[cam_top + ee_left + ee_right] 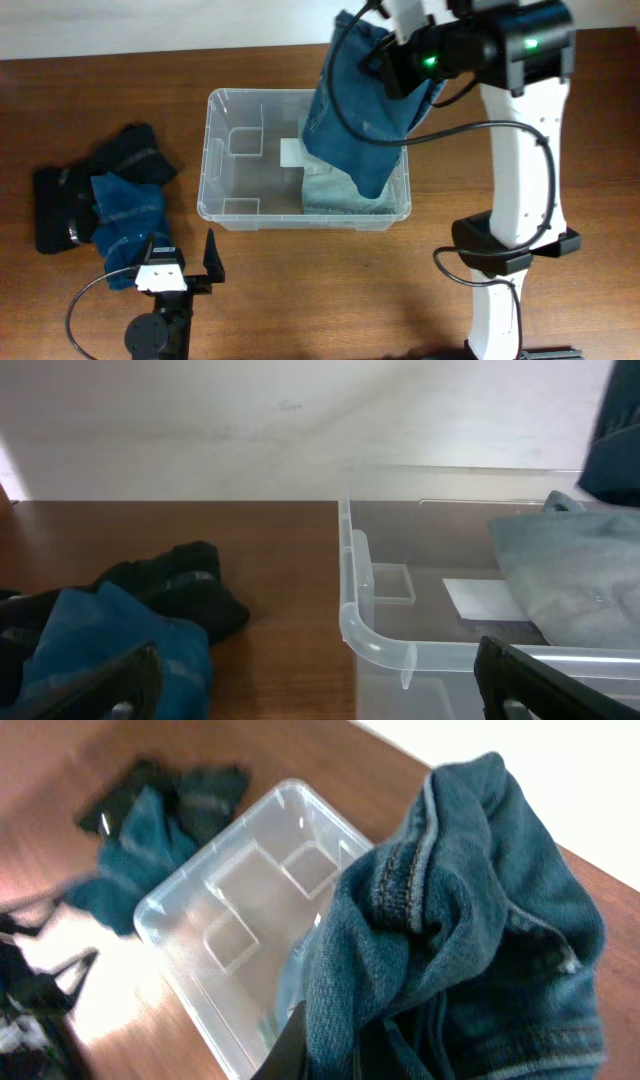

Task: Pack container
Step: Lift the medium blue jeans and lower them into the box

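1 pale garment (340, 192) already lies folded in the container (215, 150), in its right near corner. The tub sits mid-worktop, closer to the far edge than the near one. The rest of its floor is bare, with a white label (290, 152) showing.

Above its right end hang the denim jeans (360, 110), bunched up and gripped by my right claw (398, 60), whose fingers are buried in the cloth. I judge the step in hand to be loading item 2. Next I should lower over the open floor, keep the dangling leg inside the rim, and only then let go.

My left claw (185, 258) rests spread wide and empty by the near edge, left of the tub. Toward the left edge waits a pile of dark and blue clothes (120, 200).
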Robot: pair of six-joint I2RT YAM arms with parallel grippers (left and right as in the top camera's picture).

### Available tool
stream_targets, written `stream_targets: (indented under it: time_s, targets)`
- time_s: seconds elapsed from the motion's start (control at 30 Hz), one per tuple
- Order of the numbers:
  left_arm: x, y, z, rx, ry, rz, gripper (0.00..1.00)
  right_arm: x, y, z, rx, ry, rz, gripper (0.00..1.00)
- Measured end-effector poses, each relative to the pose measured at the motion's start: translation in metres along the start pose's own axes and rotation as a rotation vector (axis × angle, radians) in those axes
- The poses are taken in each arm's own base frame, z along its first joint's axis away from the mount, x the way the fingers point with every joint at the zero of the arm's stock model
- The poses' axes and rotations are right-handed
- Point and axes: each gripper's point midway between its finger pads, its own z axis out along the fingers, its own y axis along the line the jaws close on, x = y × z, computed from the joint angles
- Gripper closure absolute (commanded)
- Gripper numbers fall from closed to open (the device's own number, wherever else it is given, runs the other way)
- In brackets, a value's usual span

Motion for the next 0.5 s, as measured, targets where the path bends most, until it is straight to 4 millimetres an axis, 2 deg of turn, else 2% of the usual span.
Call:
stream_targets:
  time_s: [0.17, 0.37, 0.5]
  targets:
    - [0.0, 0.0, 0.0, 0.0, 0.0, 0.0, 0.01, 0.017, 0.002, 0.026, 0.005, 0.107, -0.099, 0.96]
    - [0.0, 0.0, 0.0, 0.0, 0.0, 0.0, 0.01, 0.044, 0.0, 0.054, -0.022, 0.237, -0.112, 0.96]
    - [0.0, 0.0, 0.0, 0.0, 0.0, 0.0, 0.01, 0.057, 0.009, 0.068, -0.051, 0.297, -0.146, 0.96]
